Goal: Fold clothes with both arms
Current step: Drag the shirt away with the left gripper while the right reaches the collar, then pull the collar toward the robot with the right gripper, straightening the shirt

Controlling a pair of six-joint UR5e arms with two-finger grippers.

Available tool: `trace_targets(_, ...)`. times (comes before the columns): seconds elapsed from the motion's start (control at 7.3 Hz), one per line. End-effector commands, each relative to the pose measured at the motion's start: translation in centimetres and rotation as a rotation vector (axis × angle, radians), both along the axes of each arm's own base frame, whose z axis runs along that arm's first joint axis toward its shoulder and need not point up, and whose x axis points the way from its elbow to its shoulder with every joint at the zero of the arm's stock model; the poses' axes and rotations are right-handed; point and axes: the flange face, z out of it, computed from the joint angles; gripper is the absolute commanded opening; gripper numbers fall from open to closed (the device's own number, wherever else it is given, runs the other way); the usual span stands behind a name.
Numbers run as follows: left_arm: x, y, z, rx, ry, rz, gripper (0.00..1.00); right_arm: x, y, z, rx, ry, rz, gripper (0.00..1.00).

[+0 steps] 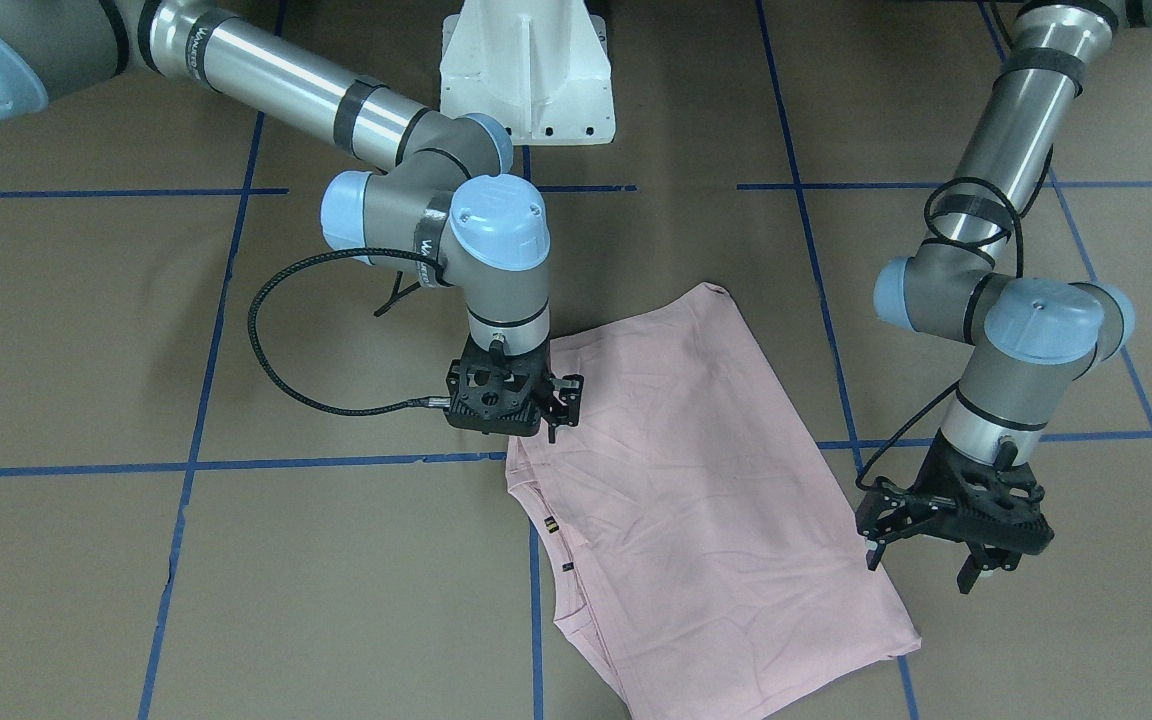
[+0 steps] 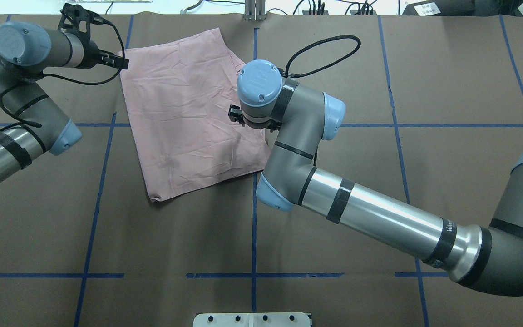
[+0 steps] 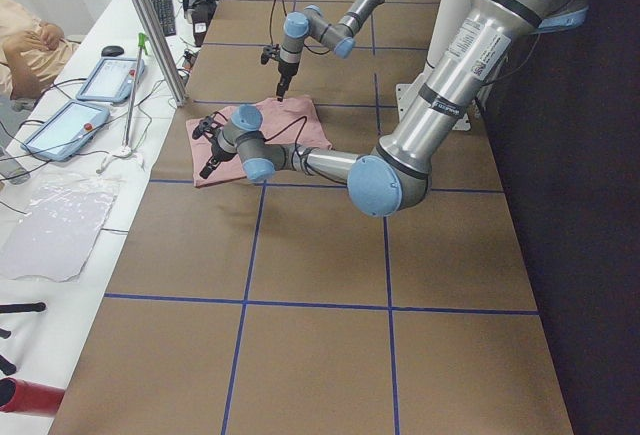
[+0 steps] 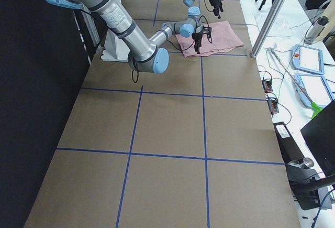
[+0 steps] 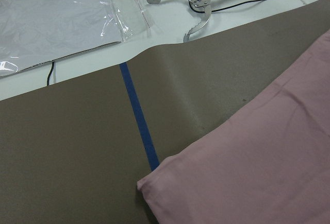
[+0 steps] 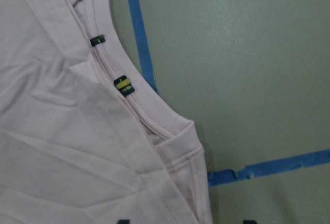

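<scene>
T-shirt [image 1: 696, 480] folded, plain side up, flat on table [image 1: 86, 330].
Front view: right gripper [image 1: 561, 410] just above collar [image 1: 536, 505]; left gripper [image 1: 921, 565] spread wide at opposite edge.
Right wrist view: fingertips [image 6: 122, 222] apart astride shoulder edge.

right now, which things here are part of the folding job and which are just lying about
Job: pink T-shirt; left gripper and right gripper, both open.
Lying about, off the brown mat: metal pliers; clear plastic sheet; tablets.
</scene>
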Motion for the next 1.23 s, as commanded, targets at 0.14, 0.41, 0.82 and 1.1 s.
trace_targets(0.14,-0.3,0.5,0.24,0.001,0.002,0.0,1.0,-1.52,1.56,0.86,-0.017,0.039,-0.023,0.62)
trace_targets(0.41,-0.38,0.61,0.5,-0.002,0.001,0.0,1.0,-1.73,1.77,1.2,-0.014,0.047,-0.021,0.61)
trace_targets(0.82,-0.38,0.61,0.5,-0.001,0.0,0.001,1.0,-1.88,1.76,1.63,-0.017,0.055,-0.015,0.44)
trace_targets(1.1,-0.38,0.61,0.51,-0.001,0.0,0.001,1.0,-1.96,1.86,1.63,-0.025,0.052,-0.008,0.0)
